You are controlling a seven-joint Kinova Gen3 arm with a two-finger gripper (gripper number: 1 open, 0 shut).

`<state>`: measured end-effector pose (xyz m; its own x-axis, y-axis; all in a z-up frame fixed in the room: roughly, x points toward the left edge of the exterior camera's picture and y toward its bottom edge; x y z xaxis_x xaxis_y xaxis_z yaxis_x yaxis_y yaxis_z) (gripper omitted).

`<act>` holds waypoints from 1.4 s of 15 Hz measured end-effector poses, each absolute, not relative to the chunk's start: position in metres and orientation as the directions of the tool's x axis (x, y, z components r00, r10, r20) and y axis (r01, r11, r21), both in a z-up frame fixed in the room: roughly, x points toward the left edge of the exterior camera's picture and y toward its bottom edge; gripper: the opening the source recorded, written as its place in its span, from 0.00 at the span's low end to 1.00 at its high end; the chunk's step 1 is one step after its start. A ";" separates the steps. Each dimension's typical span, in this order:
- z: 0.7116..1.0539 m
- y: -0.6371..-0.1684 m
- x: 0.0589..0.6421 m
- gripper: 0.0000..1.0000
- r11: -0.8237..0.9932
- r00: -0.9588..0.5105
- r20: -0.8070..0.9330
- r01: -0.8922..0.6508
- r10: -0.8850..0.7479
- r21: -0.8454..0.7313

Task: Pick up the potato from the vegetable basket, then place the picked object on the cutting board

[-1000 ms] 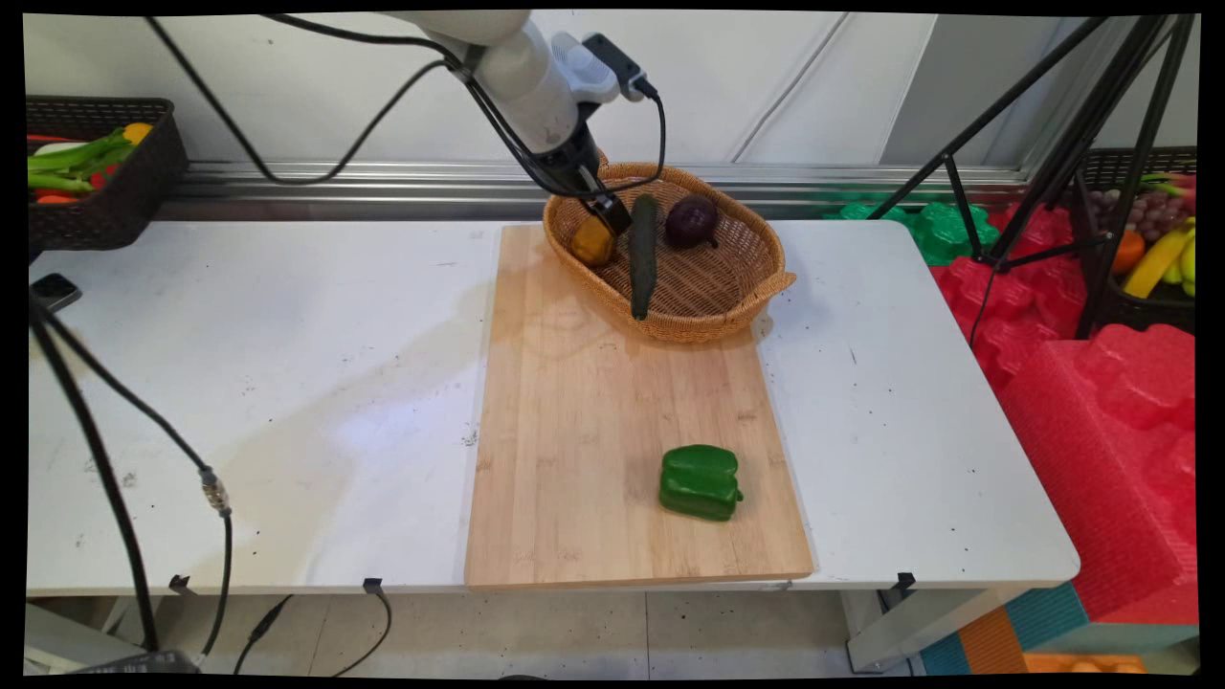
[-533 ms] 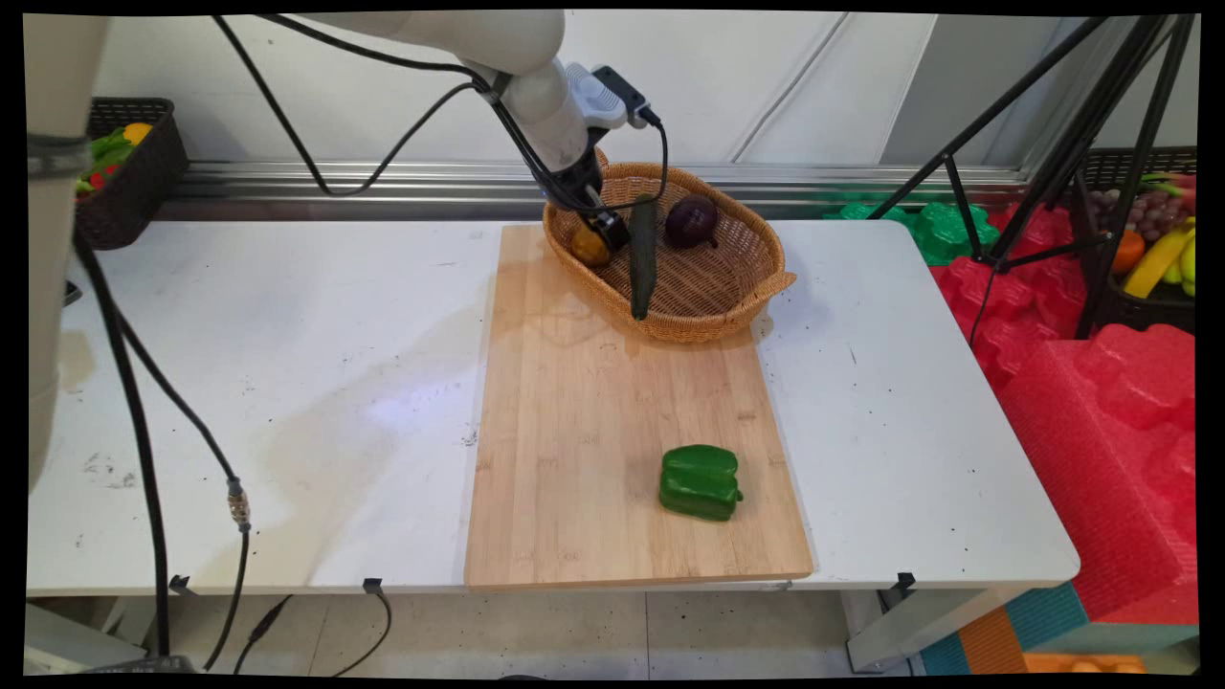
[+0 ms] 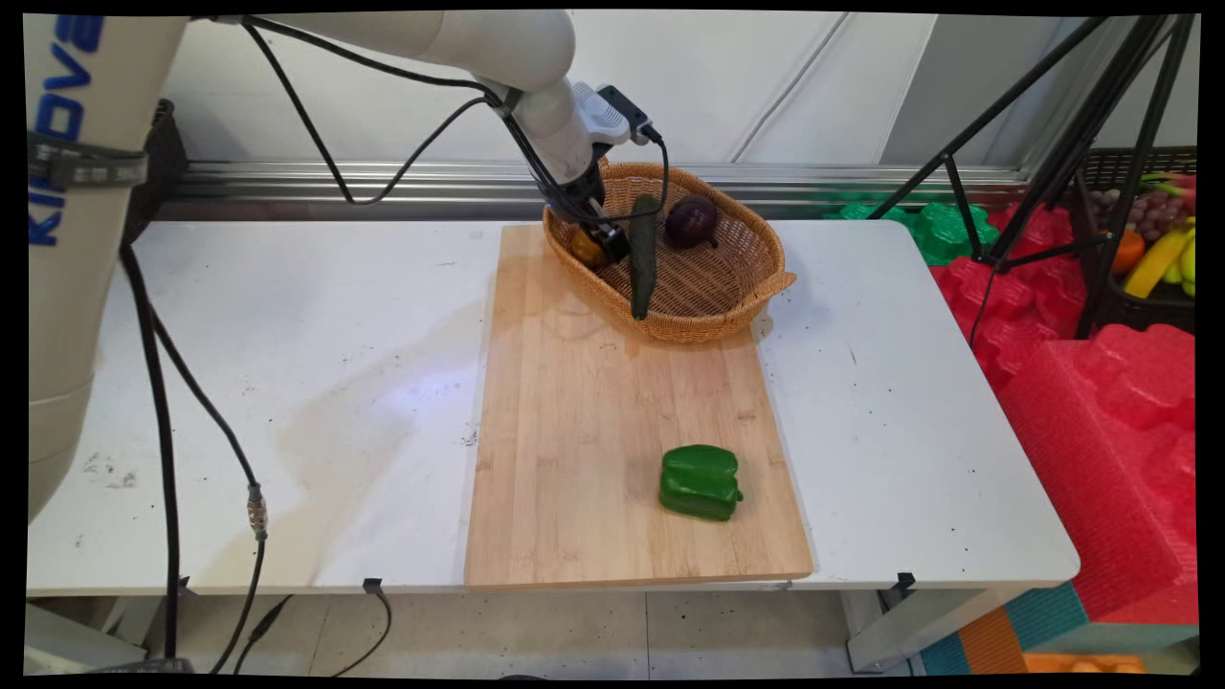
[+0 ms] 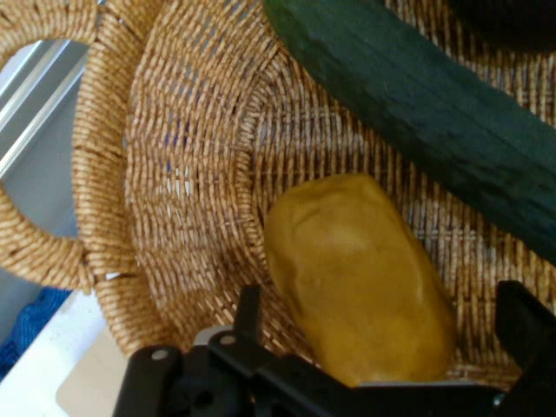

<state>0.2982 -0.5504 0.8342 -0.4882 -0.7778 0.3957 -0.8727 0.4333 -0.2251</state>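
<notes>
My gripper reaches down into the left end of a woven wicker basket. A yellow-brown potato lies there, partly hidden by the hand. In the hand view the potato sits between my two fingers, and the gripper is open, with gaps on both sides. A long dark green cucumber lies just right of the potato, and crosses the upper right of the hand view as the cucumber. A dark purple onion rests at the basket's far side.
The basket stands on the far end of a wooden cutting board. A green bell pepper lies near the board's front right. A black crate of vegetables sits at the back left, and tripod legs and red foam stand right of the table.
The gripper has come down and slightly forward into the basket, closing in over the potato. Cucumber, onion and pepper have not moved.
</notes>
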 end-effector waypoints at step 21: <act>0.893 -0.516 0.286 0.00 0.444 -0.495 0.536 -0.865 -0.684 -0.233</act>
<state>0.2859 -0.5162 0.8931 -0.4952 -0.6839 0.5358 -0.8652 0.4442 -0.2327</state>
